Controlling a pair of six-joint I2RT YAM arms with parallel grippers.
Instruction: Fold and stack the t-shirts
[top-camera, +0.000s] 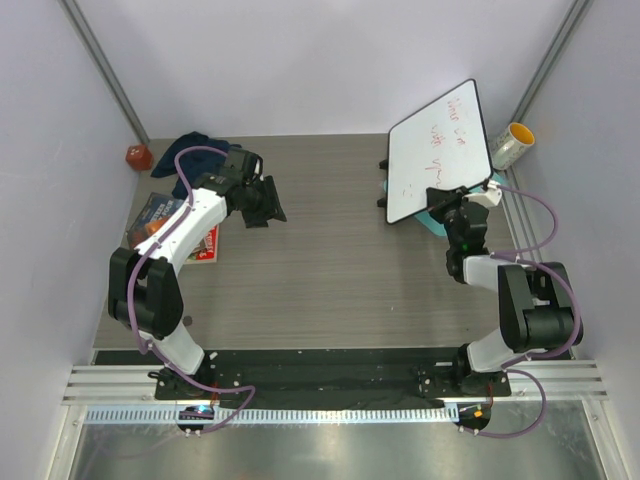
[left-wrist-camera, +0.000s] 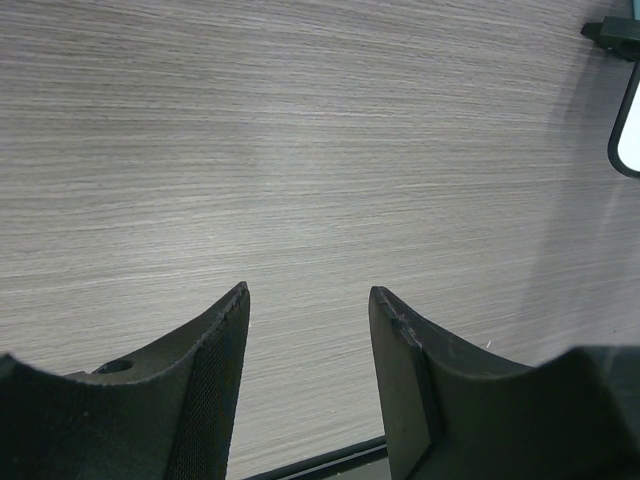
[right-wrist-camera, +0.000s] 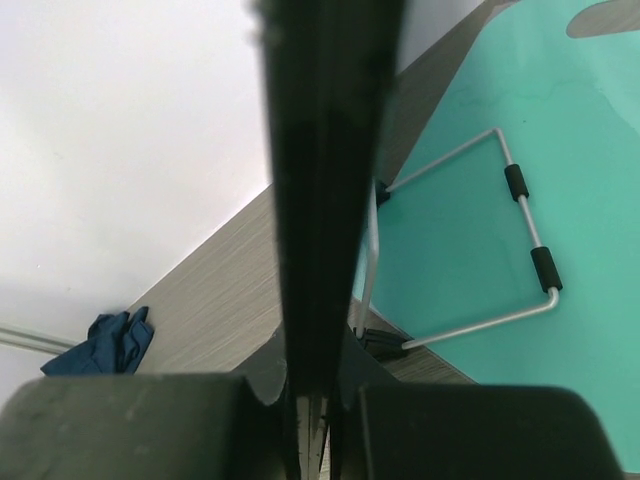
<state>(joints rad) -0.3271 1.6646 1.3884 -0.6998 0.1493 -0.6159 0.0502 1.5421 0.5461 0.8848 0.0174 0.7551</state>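
**Work cell, seen from above and from both wrists.** We take the whiteboard (top-camera: 437, 150) as our landmark. It stands tilted at the far right of the table (top-camera: 330, 270) and carries faint red handwriting.

- **Surface.** The table is a matt grey wood-grain with fine lines running across it.
- **Room.** Pale walls (top-camera: 300, 60) close in three sides. A slanted metal post (top-camera: 100, 60) rises in each far corner, and a ribbed aluminium rail (top-camera: 330, 385) edges the near side.
- **T-shirts.** We find the t-shirts (top-camera: 197, 148) well to the left of the whiteboard, as one crumpled navy heap at the far edge. We cannot tell how many garments it holds.
- **Other items to the left.** A small red object (top-camera: 137, 156) lies just left of the heap. A magazine (top-camera: 165, 218) lies nearer to us on the same side.
- **Item to the right.** A yellow-rimmed cup (top-camera: 515, 143) sits just to the right of the whiteboard.
- **Left pincer.** The left pincer (left-wrist-camera: 308, 290) hangs left of the whiteboard over bare table. Its fingers stand apart with nothing between them.
- **Right pincer.** The right pincer (right-wrist-camera: 325, 150) sits at the whiteboard's near lower edge. Its fingers are closed on the whiteboard's edge.
- **Close to the right pincer.** We see a teal board (right-wrist-camera: 470, 320) with a wire stand (right-wrist-camera: 516, 183) against it.
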